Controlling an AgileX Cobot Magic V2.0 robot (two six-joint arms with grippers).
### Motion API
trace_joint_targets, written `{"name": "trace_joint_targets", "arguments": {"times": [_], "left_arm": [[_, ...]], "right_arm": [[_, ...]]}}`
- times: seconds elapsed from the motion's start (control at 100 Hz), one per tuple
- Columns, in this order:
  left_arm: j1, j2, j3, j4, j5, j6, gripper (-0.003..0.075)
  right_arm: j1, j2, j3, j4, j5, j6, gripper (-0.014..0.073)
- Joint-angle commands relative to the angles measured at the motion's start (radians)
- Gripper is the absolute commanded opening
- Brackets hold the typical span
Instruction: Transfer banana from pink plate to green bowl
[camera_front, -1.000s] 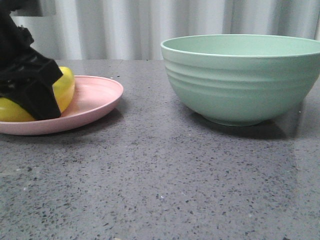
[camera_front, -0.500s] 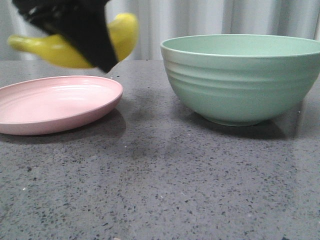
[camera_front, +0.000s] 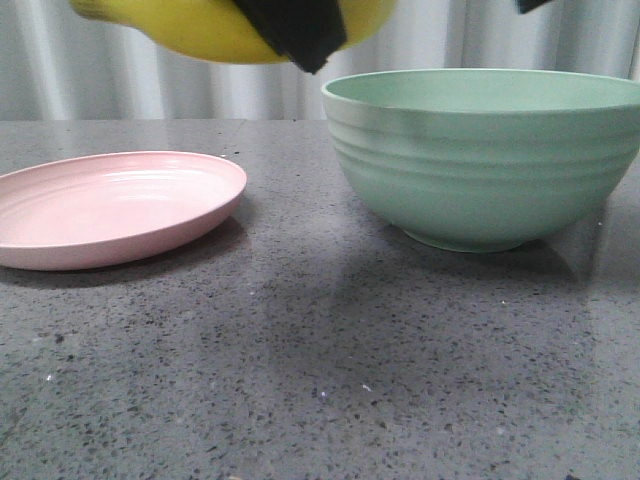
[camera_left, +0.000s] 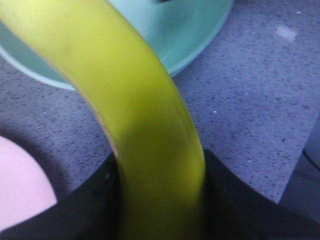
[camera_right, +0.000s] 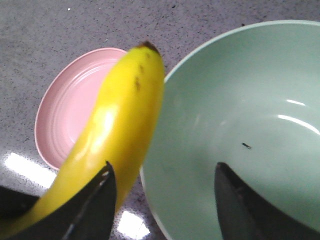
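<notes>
A: Where is the banana (camera_front: 210, 28)?

B: In the air, clamped between the fingers of the left gripper (camera_front: 292, 22). In the front view it hangs at the top edge, over the table (camera_front: 320, 370) between the pink plate (camera_front: 110, 205) and the green bowl (camera_front: 485, 155), with its right end just above the bowl's near-left rim.

A: And the left wrist view?

B: There the banana (camera_left: 145, 130) fills the middle, squeezed at the left gripper (camera_left: 162, 200), and curves out over the bowl's (camera_left: 195, 35) edge. A slice of the plate (camera_left: 22, 190) shows at the side.

A: The right gripper?

B: The right gripper (camera_right: 162, 202) has its fingers spread apart with nothing between them, hovering over the bowl (camera_right: 240, 135). One finger (camera_right: 95, 205) sits beside the banana (camera_right: 117, 130), which crosses the view with its dark tip near the bowl's rim, the plate (camera_right: 75, 100) beyond.

A: Free room?

B: A bare strip of table lies between plate and bowl, and the whole front of the table is open. The bowl holds only a tiny dark speck (camera_right: 246, 146).
</notes>
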Motion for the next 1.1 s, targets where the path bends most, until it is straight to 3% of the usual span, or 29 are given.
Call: {"name": "trace_joint_targets", "arguments": {"times": [0.0, 0.28, 0.58, 0.65, 0.71, 0.78, 0.87, 0.97, 1.09], "left_arm": [[-0.012, -0.035, -0.033, -0.014, -0.046, -0.001, -0.002], [-0.012, -0.035, -0.033, -0.017, -0.048, -0.001, -0.002], [-0.012, -0.035, -0.033, -0.017, -0.048, -0.001, -0.002], [-0.012, -0.035, -0.033, -0.017, -0.048, 0.001, -0.0019], [-0.012, -0.035, -0.033, -0.017, -0.048, 0.003, -0.0007], [-0.012, -0.035, -0.033, -0.017, -0.048, 0.003, 0.0055], [-0.012, -0.035, -0.033, -0.009, -0.048, 0.003, 0.0202], [-0.012, -0.035, -0.035, 0.028, -0.045, 0.003, 0.0401], [-0.012, -0.04, -0.052, 0.093, -0.029, 0.003, 0.0524]], "right_arm": [[0.015, 0.025, -0.074, 0.04, -0.066, -0.012, 0.0367], [0.081, 0.133, -0.165, 0.068, -0.069, -0.012, 0.0366], [0.08, 0.168, -0.167, 0.068, -0.075, -0.012, 0.0363], [0.08, 0.17, -0.167, 0.068, -0.078, -0.012, 0.0324], [0.08, 0.17, -0.167, 0.068, -0.078, -0.012, 0.0236], [0.08, 0.17, -0.167, 0.068, -0.078, -0.012, 0.01], [0.08, 0.17, -0.167, 0.068, -0.078, -0.012, -0.0069], [0.08, 0.17, -0.167, 0.068, -0.078, -0.012, -0.0068], [0.08, 0.17, -0.167, 0.066, -0.08, -0.012, -0.0068]]}}
